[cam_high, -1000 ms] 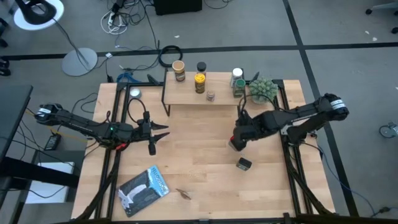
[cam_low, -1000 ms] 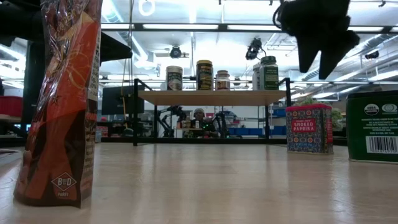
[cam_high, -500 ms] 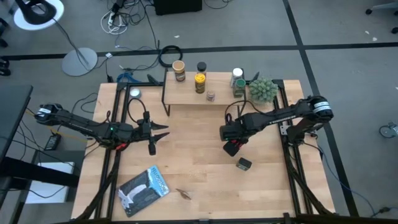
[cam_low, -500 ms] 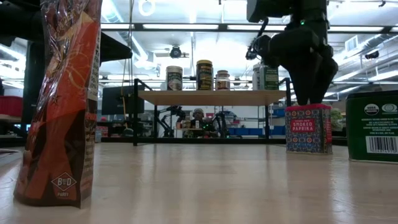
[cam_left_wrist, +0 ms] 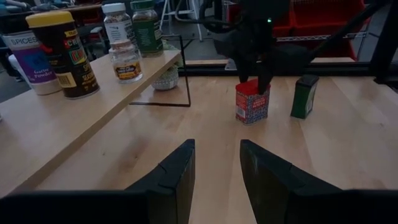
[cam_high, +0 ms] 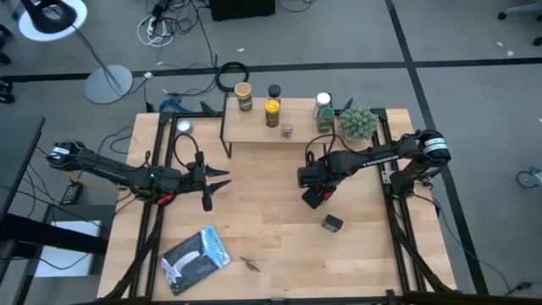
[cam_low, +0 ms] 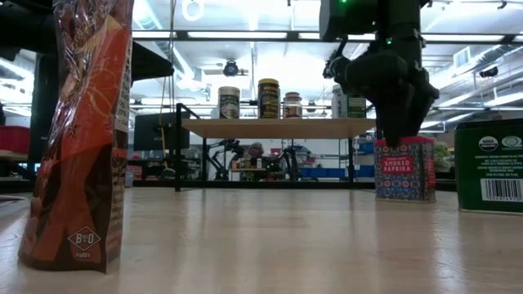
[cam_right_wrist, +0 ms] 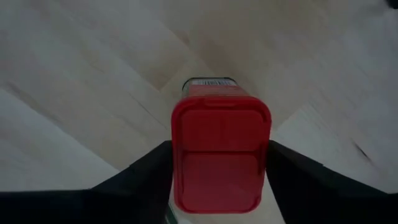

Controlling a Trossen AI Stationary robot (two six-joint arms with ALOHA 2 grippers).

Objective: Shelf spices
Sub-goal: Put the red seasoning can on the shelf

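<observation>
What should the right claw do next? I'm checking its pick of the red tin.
Probably finish closing: the right claw straddles the red tin, a finger on each side, the tin standing on the table, not yet on the shelf.

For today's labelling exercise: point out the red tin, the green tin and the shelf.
red tin (cam_left_wrist: pixel 251 104), left wrist view, front face.
green tin (cam_left_wrist: pixel 304 96), left wrist view, its side.
shelf (cam_high: pixel 254 129), high view, bare board.
</observation>
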